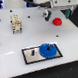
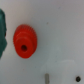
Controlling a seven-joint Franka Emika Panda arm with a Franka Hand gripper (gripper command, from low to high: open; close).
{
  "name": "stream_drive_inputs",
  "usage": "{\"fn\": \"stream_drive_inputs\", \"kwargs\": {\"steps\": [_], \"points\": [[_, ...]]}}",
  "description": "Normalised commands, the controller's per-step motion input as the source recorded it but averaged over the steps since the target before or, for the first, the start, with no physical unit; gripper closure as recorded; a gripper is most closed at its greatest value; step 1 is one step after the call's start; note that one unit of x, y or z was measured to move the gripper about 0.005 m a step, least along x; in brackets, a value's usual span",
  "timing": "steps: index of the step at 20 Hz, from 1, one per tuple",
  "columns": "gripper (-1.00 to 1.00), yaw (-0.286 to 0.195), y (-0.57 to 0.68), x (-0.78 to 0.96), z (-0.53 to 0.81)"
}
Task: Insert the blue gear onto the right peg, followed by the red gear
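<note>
Two gears show in the exterior view: the blue gear (image 1: pixel 47 49) lies flat on the grey plate (image 1: pixel 31 55) at lower centre, covering the plate's end toward the frame's right, and the right peg shows through the gear's centre. The red gear (image 1: pixel 57 21) sits on the white worktop (image 1: pixel 11 46) at upper right, just beside the hand (image 1: pixel 50 16). The hand is open. The wrist view shows the red gear (image 2: pixel 25 41) apart from any finger.
</note>
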Motion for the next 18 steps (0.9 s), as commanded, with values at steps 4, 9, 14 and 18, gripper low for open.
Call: {"fn": "stream_drive_inputs", "kwargs": {"steps": [4, 9, 14, 18], "points": [[-1.0, 0.0, 0.43, -0.39, -0.13], [-1.0, 0.0, 0.28, -0.44, -0.36], [-1.0, 0.0, 0.12, -0.25, -0.4], [-1.0, 0.0, 0.01, -0.3, -0.43]]}}
